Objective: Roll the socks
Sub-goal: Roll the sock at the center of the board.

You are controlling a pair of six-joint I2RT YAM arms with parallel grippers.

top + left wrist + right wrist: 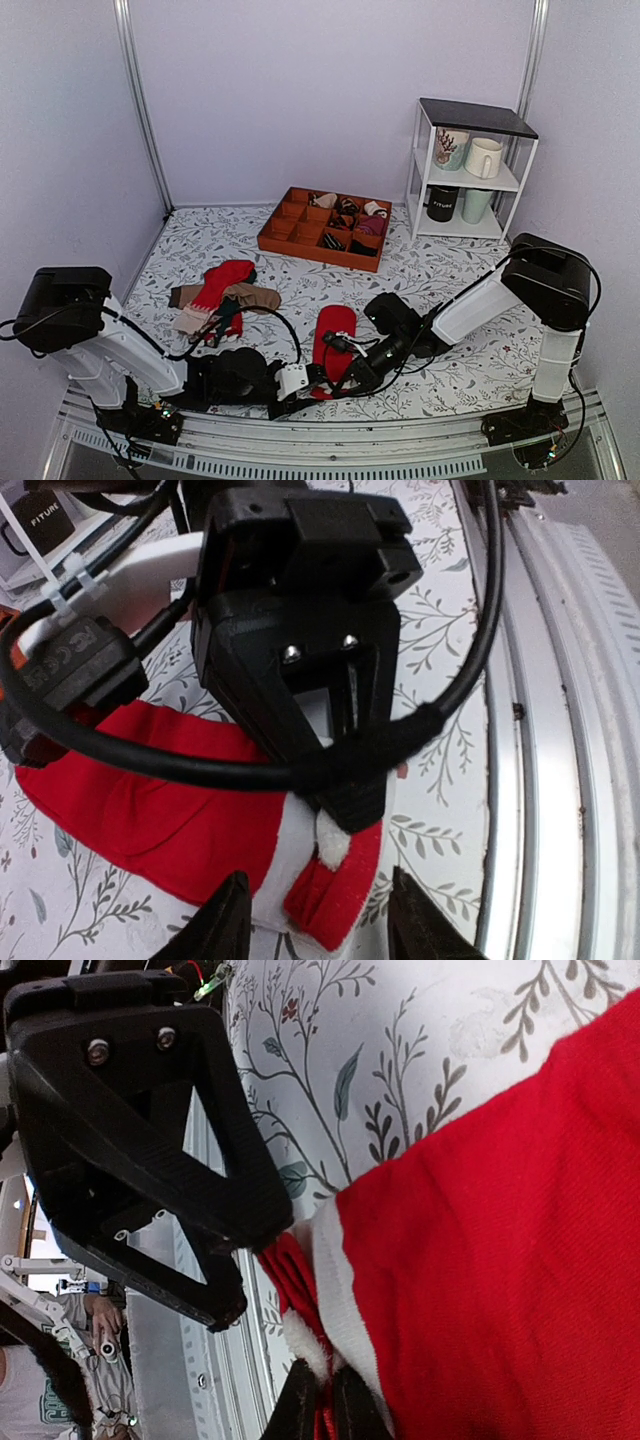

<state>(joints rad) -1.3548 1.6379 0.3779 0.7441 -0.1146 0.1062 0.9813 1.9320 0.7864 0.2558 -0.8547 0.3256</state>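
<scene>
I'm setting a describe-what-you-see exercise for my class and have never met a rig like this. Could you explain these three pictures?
These are two robot arms bolted at a table's near edge, each ending in a two-finger gripper. The wide picture looks down from above and behind them; the other two come from a camera on each wrist. On the floral-patterned table lie a flat bright red sock pair with a whitish cuff, a mixed heap of red, brown and beige socks, an orange compartment tray and a white shelf of mugs. The right gripper is shut on the red pair's cuff end. The left gripper faces it, open, its fingers either side of the same cuff.
</scene>
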